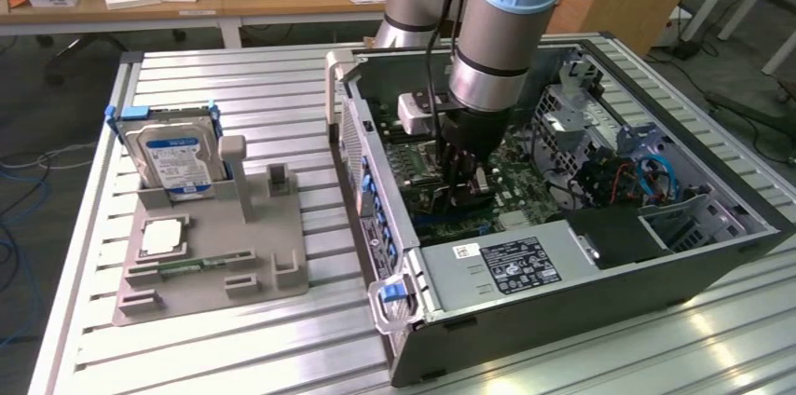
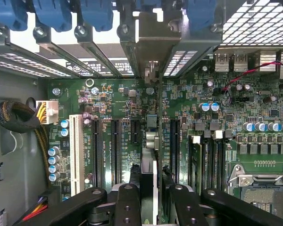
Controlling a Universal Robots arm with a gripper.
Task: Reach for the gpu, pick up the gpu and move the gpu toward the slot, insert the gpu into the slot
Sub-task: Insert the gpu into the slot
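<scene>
My gripper [image 1: 463, 185] is deep inside the open computer case [image 1: 411, 302], low over the green motherboard [image 1: 528, 199]. In the wrist view the gpu [image 2: 149, 174] shows edge-on as a thin dark card. It is held between my two black fingers [image 2: 127, 202], and my gripper [image 2: 150, 190] is shut on it. Its silvery bracket end [image 2: 151, 70] reaches the case's rear slot openings. The card stands upright over the row of long black slots [image 2: 115, 146], in line with one between them. Whether its lower edge is seated I cannot tell.
The case walls, the grey power supply [image 1: 523, 265] and blue cables [image 1: 653, 176] crowd the arm. On the slatted table to the exterior view's left, a grey fixture [image 1: 280, 265] holds a blue-labelled hard drive [image 1: 174, 157], a processor [image 1: 162, 237] and a green memory stick [image 1: 174, 267].
</scene>
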